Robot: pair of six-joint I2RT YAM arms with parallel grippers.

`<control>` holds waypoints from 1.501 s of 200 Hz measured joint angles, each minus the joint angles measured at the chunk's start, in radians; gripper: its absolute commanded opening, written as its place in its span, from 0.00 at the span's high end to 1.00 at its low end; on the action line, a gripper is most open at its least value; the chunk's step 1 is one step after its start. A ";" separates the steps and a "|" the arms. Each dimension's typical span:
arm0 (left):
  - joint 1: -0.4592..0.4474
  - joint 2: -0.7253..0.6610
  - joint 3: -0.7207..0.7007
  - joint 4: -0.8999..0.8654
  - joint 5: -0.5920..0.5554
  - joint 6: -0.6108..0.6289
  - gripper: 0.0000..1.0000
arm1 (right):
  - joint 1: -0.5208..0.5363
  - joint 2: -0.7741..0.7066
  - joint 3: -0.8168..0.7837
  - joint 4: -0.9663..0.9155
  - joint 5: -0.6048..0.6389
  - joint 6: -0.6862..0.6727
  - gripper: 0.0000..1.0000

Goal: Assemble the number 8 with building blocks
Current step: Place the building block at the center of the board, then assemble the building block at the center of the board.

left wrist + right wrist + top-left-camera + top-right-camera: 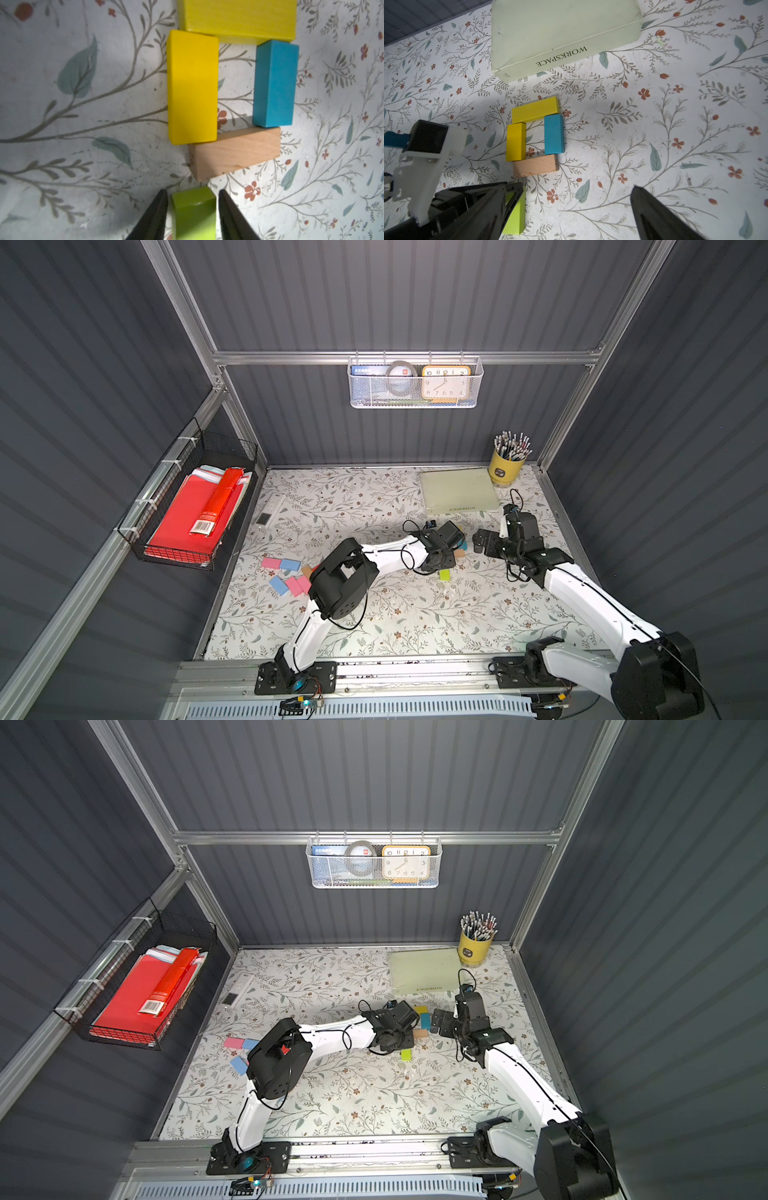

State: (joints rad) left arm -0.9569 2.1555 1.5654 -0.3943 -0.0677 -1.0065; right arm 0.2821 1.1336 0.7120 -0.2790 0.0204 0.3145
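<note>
Four building blocks form a square ring: a yellow one, a second yellow, a blue and a tan one. A green block lies just below the tan one. It sits between the fingers of my left gripper, which is open with a thin gap on each side. My right gripper hovers wide open beside the ring with nothing between its fingers. Loose pink, blue and tan blocks lie at the table's left, partly hidden by the left arm.
A pale book marked WORKSPACE lies just behind the ring. A yellow pencil cup stands at the back right and a white remote lies at the back left. A wire basket of red folders hangs on the left wall.
</note>
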 measured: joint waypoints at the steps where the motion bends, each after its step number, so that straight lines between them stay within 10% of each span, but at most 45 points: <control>1: 0.000 0.000 0.000 0.000 0.000 0.001 0.46 | 0.000 0.000 0.000 0.000 0.000 0.000 0.02; 99: 0.024 -0.085 -0.015 -0.009 -0.016 -0.006 0.12 | 0.000 -0.121 -0.012 -0.060 -0.033 0.031 0.07; 146: 0.212 -0.344 -0.106 0.000 -0.073 0.048 0.02 | 0.041 -0.164 -0.058 -0.093 -0.061 0.100 0.12; 209: 0.480 -0.518 -0.248 0.002 -0.160 0.194 0.01 | 0.380 0.152 0.018 -0.086 0.084 0.218 0.16; 300: 0.629 -0.588 -0.403 0.045 -0.153 0.380 0.01 | 0.476 0.431 0.132 -0.058 0.149 0.286 0.36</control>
State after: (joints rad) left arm -0.3283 1.5673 1.1622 -0.3492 -0.2203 -0.6270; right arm 0.7578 1.5642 0.8444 -0.3370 0.1696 0.6006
